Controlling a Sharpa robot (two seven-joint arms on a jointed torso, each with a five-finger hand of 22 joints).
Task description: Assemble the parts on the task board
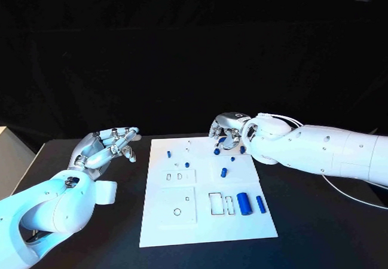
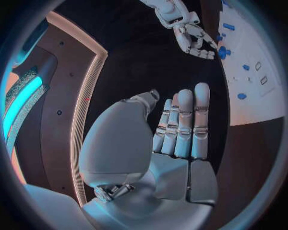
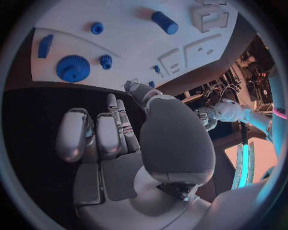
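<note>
Black table (image 1: 95,246) against a dark backdrop, with a white task board (image 1: 207,223) lying flat at centre, long axis running away from the robot. On the board's near right, a large blue cylinder (image 1: 244,203) lying on its side, long axis pointing away from the robot, and just to its right a slimmer blue pin (image 1: 260,204) lying parallel. Immediately left of the cylinder, a rectangular recess (image 1: 216,203) outlined in dark, apparently with nothing in it. Further left, a square plate (image 1: 177,206) with a round hole and a smaller hole. Mid-board, a small blue peg (image 1: 223,173) standing upright; toward the far edge, several more small blue pieces (image 1: 169,153) scattered. Left hand (image 1: 108,147) off the board's far left corner, above the table, palm turned toward the board, fingers (image 2: 193,115) partly bent, side by side and holding nothing. Right hand (image 1: 229,131) over the board's far edge, fingers (image 3: 114,125) curled downward close to a blue part (image 1: 217,151); cannot tell whether anything is pinched. From the right wrist view, a blue gear-like disc (image 3: 73,68) resting on the board beyond the fingertips.
</note>
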